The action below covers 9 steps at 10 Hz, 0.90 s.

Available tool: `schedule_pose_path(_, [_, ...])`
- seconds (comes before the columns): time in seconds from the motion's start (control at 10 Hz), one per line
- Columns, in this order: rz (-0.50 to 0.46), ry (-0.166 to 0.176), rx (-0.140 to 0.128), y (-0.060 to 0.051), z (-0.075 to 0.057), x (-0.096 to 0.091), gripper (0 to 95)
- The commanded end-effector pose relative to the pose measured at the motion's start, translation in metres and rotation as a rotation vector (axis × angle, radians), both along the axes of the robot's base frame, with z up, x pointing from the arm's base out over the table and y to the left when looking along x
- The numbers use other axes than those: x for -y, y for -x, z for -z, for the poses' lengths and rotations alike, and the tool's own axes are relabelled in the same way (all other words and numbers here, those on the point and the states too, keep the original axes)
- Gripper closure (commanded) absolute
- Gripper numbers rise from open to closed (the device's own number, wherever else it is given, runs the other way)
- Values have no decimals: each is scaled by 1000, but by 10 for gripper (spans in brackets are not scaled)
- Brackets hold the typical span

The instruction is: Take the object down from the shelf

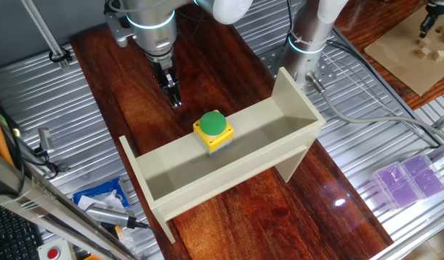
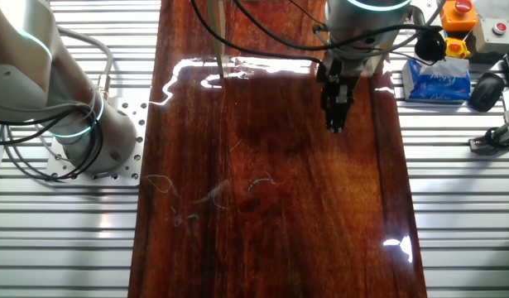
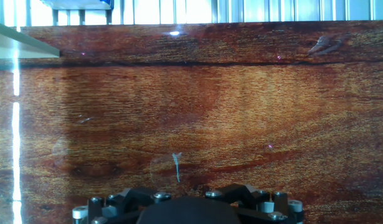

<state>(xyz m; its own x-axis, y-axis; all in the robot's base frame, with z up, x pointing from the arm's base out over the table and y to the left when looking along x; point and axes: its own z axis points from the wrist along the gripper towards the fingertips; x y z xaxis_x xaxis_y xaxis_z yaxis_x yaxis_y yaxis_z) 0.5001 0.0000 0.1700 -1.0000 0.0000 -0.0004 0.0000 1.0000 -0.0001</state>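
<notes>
Dark red-brown wood tabletop, glossy w/ visible grain and glare patches, set on a ribbed metal bench. On the shelf, approx. mid-length, sits the object: boxy yellow top on grey base w/ round green dome button, resting on the shelf's flat floor near its far long wall. Shelf is cream, matte, flat-panelled; trough-like w/ low long walls and tall end panels as legs, lying diagonally across the board. Open room above the object; bare wood on the far side betw. shelf and arm. Gripper hangs over that bare wood, pointing down, apart from shelf and object; black slim fingers look close together at the tips, no item betw. them, though exact gap cannot be told. Other fixed view: gripper above open board w/ faint scratches. Hand view: the wood grain, the gripper's black base w/ screws along the bottom edge, and a pale panel edge of the shelf at upper left. Beyond board edges: tissue pack, purple boxes, second arm's base.
</notes>
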Motion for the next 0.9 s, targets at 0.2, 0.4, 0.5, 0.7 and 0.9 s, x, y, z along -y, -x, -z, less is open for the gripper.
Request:
schedule_pose_path(0.2, [-2, -28, -6, 0, 0, 0, 950])
schedule_pose_path(0.4, [0, -28, -7, 0, 0, 0, 950])
schedule_pose_path(0.5, [-1, -28, -7, 0, 0, 0, 950])
schedule_pose_path(0.7, [2, -28, -7, 0, 0, 0, 950])
schedule_pose_path(0.9, [1, -28, -8, 0, 0, 0, 950])
